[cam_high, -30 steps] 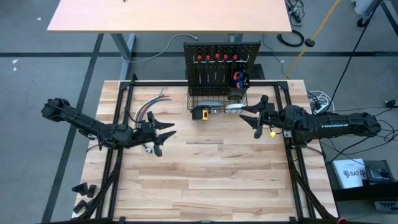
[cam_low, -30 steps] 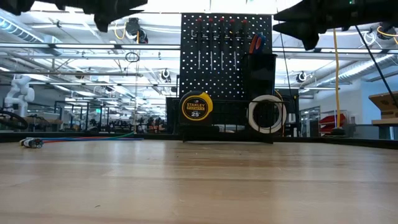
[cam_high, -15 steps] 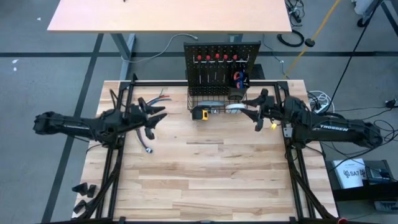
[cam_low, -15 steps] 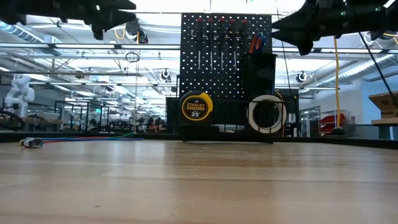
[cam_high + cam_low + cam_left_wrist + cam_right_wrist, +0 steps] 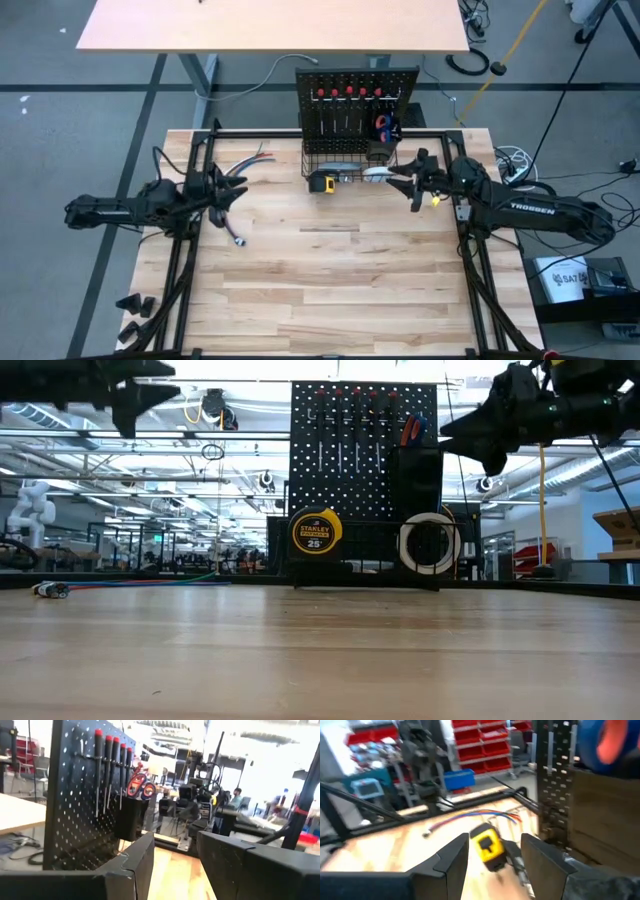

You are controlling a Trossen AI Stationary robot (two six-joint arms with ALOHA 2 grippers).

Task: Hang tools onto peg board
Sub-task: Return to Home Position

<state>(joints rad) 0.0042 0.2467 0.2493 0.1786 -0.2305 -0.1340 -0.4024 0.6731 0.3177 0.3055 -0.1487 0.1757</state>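
Note:
The black peg board (image 5: 357,100) stands upright at the table's far edge. Red-and-black screwdrivers (image 5: 340,93) hang on it, and orange-handled scissors (image 5: 137,782) stick out of its black cup. A yellow tape measure (image 5: 322,182) hangs on the front of the wire basket (image 5: 348,165). My left gripper (image 5: 235,192) hovers open over the table's left part, level, with nothing between its fingers. My right gripper (image 5: 402,183) hovers open, right of the tape measure (image 5: 490,847) and pointing toward it.
A bundle of coloured wires (image 5: 240,165) lies on the table at the far left, with a plug end (image 5: 48,589). A white ring (image 5: 430,543) stands upright by the basket's right end. The near half of the wooden table (image 5: 330,290) is bare.
My left gripper has drawn back toward the table's left and far edges, away from the middle, and has stayed open. My right gripper has shifted a little toward the far edge and sunk slightly. Nothing on the table has moved.

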